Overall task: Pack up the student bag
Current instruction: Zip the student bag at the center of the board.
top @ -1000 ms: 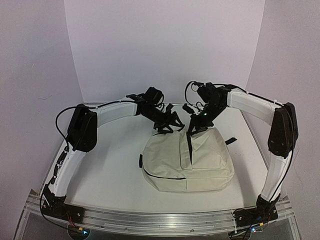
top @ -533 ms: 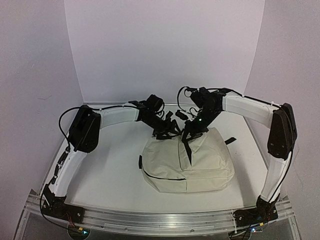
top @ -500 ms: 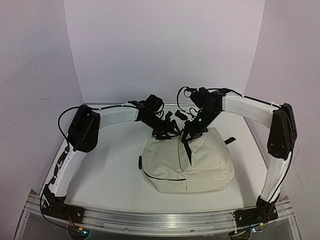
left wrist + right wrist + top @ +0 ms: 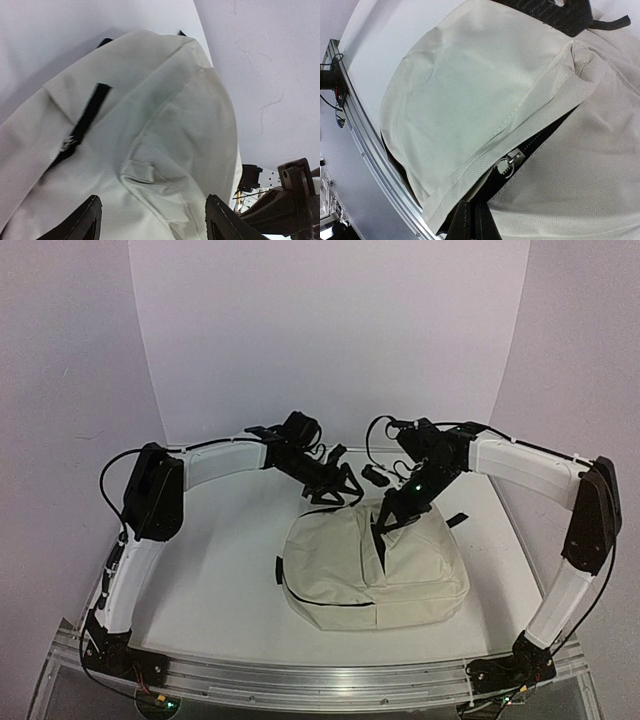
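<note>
The student bag (image 4: pixel 370 565), a cream fabric backpack, lies flat in the middle of the table. A black zipper line (image 4: pixel 381 548) runs down its top, partly open. My right gripper (image 4: pixel 385 523) is at the far end of that opening. In the right wrist view its fingers (image 4: pixel 472 220) are pressed together at the zipper's black pull, just below the metal slider ring (image 4: pixel 509 165). My left gripper (image 4: pixel 338 490) hovers at the bag's far left edge, open and empty. In the left wrist view its fingertips (image 4: pixel 87 220) straddle cream fabric (image 4: pixel 150 150).
The small black object (image 4: pixel 375 475) behind the bag is the camera on my right gripper. A black strap tab (image 4: pixel 457 520) sticks out at the bag's right. The metal front rail (image 4: pixel 320 680) runs along the near edge. White walls enclose the back and sides.
My right arm has swung its elbow out to the right, and its gripper has moved slightly nearer along the zipper. My left gripper has pulled back a little from the bag's edge.
</note>
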Action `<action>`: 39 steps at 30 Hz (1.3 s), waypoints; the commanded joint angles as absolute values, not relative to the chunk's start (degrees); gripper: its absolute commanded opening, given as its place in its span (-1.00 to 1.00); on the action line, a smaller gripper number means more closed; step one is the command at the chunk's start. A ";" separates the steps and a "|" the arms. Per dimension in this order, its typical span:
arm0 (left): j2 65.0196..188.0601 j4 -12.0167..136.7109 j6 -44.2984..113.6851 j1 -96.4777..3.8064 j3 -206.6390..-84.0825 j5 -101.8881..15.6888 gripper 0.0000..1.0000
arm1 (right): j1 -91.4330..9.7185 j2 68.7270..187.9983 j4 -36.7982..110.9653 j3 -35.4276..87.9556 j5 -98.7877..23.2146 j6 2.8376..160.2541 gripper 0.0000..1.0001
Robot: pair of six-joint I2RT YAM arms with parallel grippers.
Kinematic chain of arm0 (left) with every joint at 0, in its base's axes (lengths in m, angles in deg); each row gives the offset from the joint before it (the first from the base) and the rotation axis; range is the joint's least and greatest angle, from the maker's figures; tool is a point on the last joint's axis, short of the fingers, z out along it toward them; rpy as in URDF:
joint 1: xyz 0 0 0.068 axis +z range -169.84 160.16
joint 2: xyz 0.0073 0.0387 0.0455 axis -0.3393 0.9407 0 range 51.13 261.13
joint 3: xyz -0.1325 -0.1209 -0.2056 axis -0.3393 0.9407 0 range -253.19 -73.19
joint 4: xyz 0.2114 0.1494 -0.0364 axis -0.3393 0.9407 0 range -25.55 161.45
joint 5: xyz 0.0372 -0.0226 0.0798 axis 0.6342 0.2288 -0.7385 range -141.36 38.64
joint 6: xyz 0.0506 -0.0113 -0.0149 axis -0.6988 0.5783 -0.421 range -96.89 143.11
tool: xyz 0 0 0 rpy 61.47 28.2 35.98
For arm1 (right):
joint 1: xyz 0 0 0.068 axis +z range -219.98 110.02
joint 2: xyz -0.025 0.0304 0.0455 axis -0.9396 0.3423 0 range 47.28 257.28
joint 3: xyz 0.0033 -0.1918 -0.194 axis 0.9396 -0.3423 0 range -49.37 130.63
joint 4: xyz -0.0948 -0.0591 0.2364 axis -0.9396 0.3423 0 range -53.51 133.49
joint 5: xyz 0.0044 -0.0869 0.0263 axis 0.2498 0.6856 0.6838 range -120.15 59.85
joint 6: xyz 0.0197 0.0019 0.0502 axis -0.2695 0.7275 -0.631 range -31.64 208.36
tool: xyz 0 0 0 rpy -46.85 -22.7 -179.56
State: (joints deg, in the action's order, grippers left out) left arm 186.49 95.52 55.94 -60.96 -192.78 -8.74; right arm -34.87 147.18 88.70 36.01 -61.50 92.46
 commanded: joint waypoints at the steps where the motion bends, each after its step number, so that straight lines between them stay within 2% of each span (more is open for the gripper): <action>1: 188.13 94.57 53.61 -63.34 -198.34 -4.88 0.42 | -33.94 143.82 90.19 33.85 -62.47 93.86 -1.00; 13: 191.97 96.85 53.09 -63.34 -200.13 -14.21 0.52 | -33.95 142.60 90.01 30.30 -61.43 94.20 -1.00; 21: 193.08 95.61 53.30 -63.56 -198.54 -10.56 0.47 | -33.93 142.12 90.01 30.41 -62.03 93.99 -1.00; 24: 192.61 93.45 53.47 -63.59 -197.41 -8.13 0.37 | -33.95 142.39 90.00 30.51 -61.97 94.08 -1.00; 29: 192.27 90.41 53.82 -64.02 -197.20 -2.64 0.08 | -33.94 143.27 89.84 31.00 -61.41 94.16 -1.00; 35: 190.50 88.70 52.95 -65.19 -194.49 1.04 -0.03 | -33.95 143.55 89.76 30.95 -60.30 94.16 -1.00; 39: 188.77 85.96 53.44 -65.28 -191.05 1.94 -0.23 | -33.92 143.52 89.72 30.56 -60.05 94.14 -1.00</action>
State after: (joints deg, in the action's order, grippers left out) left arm 193.28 89.67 53.74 -63.48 -193.56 -3.99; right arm -34.51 145.02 88.76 30.83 -60.82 93.35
